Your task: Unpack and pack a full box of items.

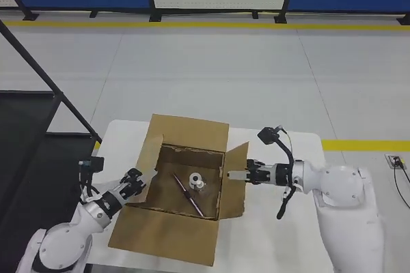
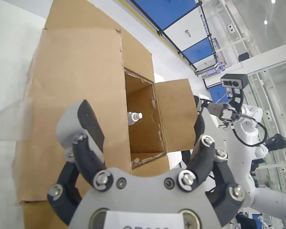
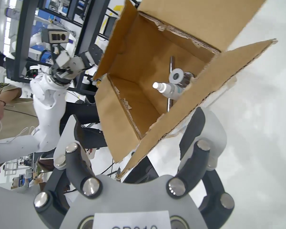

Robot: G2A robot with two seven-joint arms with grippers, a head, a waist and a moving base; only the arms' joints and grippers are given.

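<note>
The open brown cardboard box is seen standing on the white worktop, set closer to the left edge than to the right. Its far flap is laid back over the worktop's far edge, and its near flap is spread out toward the near edge. The two side flaps are seen raised, each tilted outward.

Here at the left edge, the left end effector is placed at the left side flap. Its fingers are spread wide, and the flap's edge is seen running down between them. Whether either pad is touching the cardboard cannot be told.

Over on the other side, the right end effector is positioned at the right side flap, about midway between the worktop's near and far edges. Its fingers are likewise spread apart, with the flap's free edge lying in the gap.

Inside the box, three things are spotted on the floor. A small white plastic spray bottle is found near the middle. Just beside it, a white ring-shaped roll is seen. A thin dark metal rod is laid flat, slanting across the floor toward the box's near right corner and passing close by the bottle.
</note>
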